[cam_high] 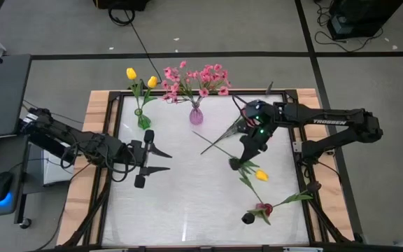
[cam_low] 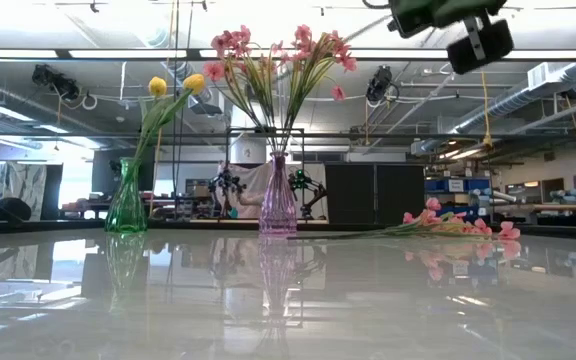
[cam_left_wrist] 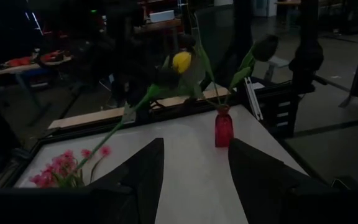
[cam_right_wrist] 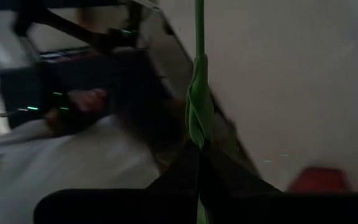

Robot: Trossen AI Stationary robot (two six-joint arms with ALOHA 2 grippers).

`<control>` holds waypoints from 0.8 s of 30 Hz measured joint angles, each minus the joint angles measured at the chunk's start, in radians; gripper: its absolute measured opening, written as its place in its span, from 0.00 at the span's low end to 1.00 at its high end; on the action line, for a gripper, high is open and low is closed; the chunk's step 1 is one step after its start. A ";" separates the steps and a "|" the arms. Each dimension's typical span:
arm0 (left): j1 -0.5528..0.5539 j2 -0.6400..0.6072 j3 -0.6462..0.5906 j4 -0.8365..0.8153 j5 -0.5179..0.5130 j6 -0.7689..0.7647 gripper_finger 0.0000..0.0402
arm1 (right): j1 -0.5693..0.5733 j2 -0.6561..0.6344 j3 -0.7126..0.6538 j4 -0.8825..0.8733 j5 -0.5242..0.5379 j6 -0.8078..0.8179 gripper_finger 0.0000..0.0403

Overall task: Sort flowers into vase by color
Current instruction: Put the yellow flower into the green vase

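Up above the table (cam_high: 187, 210), we saw the right gripper (cam_high: 242, 134) with its jaws pinched tight on a thin green stem (cam_right_wrist: 199, 118). That stem (cam_high: 219, 140) hung slanted over the middle of the table, and a yellow tulip was on its end. Our left gripper (cam_high: 158, 160) waited over the left side, its jaws partly open and holding nothing. At the far edge stood a green vase (cam_high: 143, 120) with two yellow tulips (cam_high: 140, 77) in it. Just beside it stood a purple vase (cam_high: 196, 115) full of pink flowers (cam_high: 196, 80). On the right side of the table stood a small red vase (cam_left_wrist: 224, 127) with dark tulips (cam_high: 248, 218) leaning out of it. From the low camera, we also saw a pink spray (cam_low: 463, 225) lying flat on the table, off to the right of the purple vase.
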 joint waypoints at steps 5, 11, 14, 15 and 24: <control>0.000 0.000 0.000 0.000 0.000 -0.002 0.46 | 0.015 0.000 0.000 -0.125 0.068 -0.141 0.04; 0.000 0.000 0.000 0.000 -0.012 -0.006 0.46 | 0.016 0.000 0.000 -0.165 0.106 -0.203 0.04; 0.000 0.000 0.000 0.000 -0.038 -0.006 0.46 | 0.016 0.000 0.000 -0.185 0.142 -0.233 0.04; 0.000 0.000 0.000 0.000 -0.048 -0.006 0.46 | 0.016 0.000 0.000 -0.195 0.156 -0.246 0.04; 0.000 0.000 0.000 -0.001 -0.093 -0.003 0.46 | -0.038 0.000 0.000 -0.276 0.239 -0.306 0.04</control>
